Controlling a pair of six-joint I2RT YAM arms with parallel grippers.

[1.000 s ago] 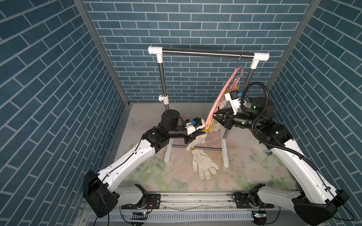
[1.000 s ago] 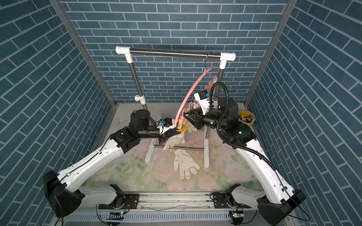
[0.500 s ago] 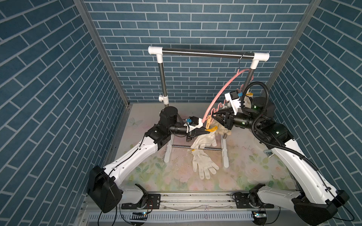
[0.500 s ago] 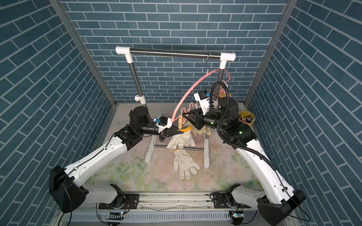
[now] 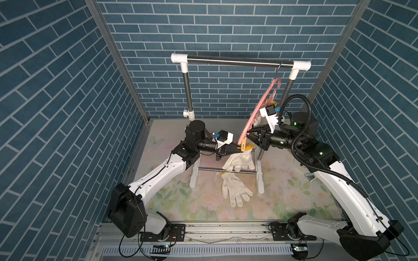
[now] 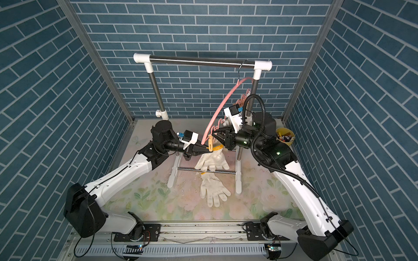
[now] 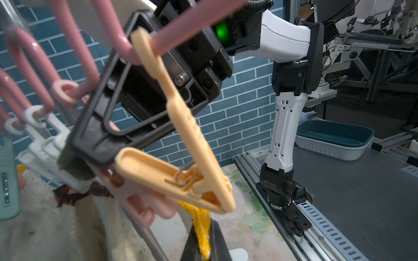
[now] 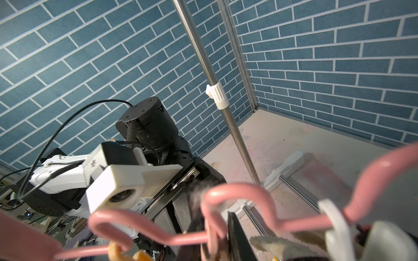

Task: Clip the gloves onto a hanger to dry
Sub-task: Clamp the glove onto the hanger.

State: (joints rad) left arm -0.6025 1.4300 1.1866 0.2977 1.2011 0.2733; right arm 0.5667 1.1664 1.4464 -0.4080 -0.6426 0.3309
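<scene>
The pink hanger [image 5: 260, 106] [image 6: 222, 105] hangs by its hook from the right end of the rack's bar. My right gripper [image 5: 248, 133] [image 6: 214, 132] [image 8: 218, 237] is shut on a loop of the hanger's wavy lower rail. An orange clip [image 5: 243, 145] [image 7: 181, 176] dangles at the hanger's low end. Just under it my left gripper [image 5: 238, 149] [image 6: 207, 148] [image 7: 202, 246] is shut on the yellow cuff of a white glove [image 5: 239, 160] [image 6: 212, 161], whose cuff [image 7: 196, 212] reaches up to the clip's tip. A second glove [image 5: 235, 189] [image 6: 213, 188] lies flat on the mat.
The steel rack [image 5: 237, 61] stands at the back, its feet and low crossbar [image 5: 226, 170] under the held glove. A yellow cup of pens [image 6: 285, 137] sits behind my right arm. More clips and a clipped glove [image 7: 45, 226] hang beside the orange clip.
The hanger swung broadside half a second ago and has turned back near edge-on. My left gripper carried the glove a little to the right, under the orange clip.
</scene>
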